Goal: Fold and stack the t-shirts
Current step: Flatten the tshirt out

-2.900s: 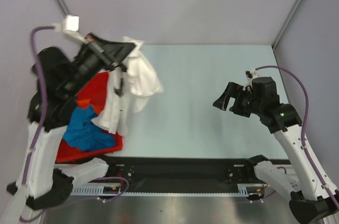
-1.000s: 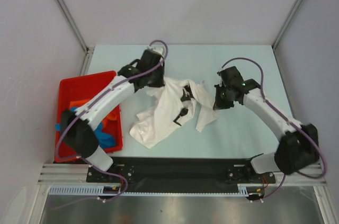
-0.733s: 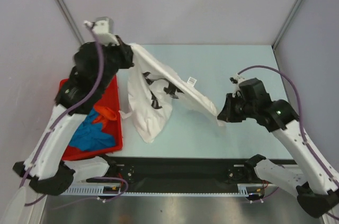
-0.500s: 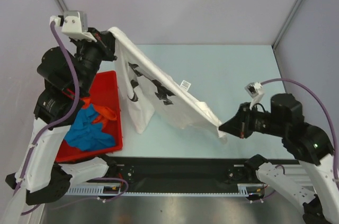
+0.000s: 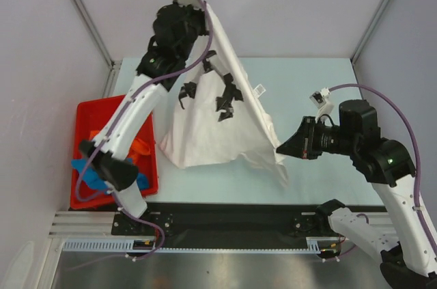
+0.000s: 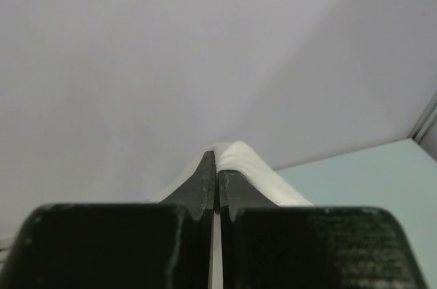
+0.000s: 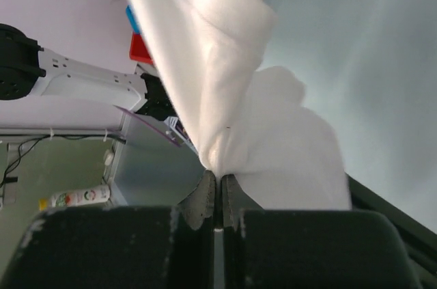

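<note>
White t-shirt spread out in the air.
Left gripper clamps its high corner, right gripper a low one; it seems to brush the worktop.

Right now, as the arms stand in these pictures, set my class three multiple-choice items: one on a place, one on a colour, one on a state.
1. The red bin sits at the table's: A left edge; B right edge; C far middle.
2. The t-shirt held by the left tool and the right tool is: A blue; B white; C orange.
3. The left tool's jaws are: A wide open; B out of view; C shut on cloth.
Answers: A, the top view shows it at the left; B, the stretched cloth is white with black print; C, the left wrist view shows them pinching white cloth.
</note>
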{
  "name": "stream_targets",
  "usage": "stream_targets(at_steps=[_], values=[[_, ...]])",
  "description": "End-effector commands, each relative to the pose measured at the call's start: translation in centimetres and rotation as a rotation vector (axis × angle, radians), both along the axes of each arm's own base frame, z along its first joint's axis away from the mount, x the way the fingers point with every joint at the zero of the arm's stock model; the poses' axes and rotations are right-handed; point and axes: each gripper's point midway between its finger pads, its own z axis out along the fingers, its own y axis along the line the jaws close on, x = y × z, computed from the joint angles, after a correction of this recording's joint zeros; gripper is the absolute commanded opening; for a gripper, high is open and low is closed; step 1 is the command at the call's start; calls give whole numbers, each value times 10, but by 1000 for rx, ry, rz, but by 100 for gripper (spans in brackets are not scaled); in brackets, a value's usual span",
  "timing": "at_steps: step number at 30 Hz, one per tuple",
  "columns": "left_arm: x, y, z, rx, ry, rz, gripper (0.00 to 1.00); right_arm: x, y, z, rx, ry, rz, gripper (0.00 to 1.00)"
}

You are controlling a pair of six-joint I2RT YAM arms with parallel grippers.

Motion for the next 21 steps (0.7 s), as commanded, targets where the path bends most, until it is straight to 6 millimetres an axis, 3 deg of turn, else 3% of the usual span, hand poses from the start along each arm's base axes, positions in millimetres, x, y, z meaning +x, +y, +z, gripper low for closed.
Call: stream_targets(at_steps=[1, 3, 4, 7, 8, 14, 18, 20, 21], values=[[8, 8, 66, -81, -176, 17, 0, -6, -5, 31, 16, -91, 36, 0], [-1, 19, 95, -91, -229, 31, 0, -7, -1, 47, 35, -143, 80, 0], [-19, 37, 115, -119, -274, 40, 0, -12, 3, 54, 62, -159, 123, 0], [-43, 66, 128, -141, -289, 80, 0, -27, 5, 70, 105, -200, 201, 0], [-69, 79, 139, -143, -315, 85, 0, -33, 4, 79, 114, -221, 214, 0], [-171, 123, 167, -167, -419, 42, 0, -75, -1, 103, 177, -239, 319, 0], [-210, 143, 181, -215, -468, 41, 0, -97, -5, 136, 255, -308, 342, 0], [-219, 145, 190, -229, -497, 28, 0, -100, -4, 144, 281, -283, 339, 0], [-210, 139, 189, -224, -487, 18, 0, -98, -3, 144, 283, -275, 332, 0]])
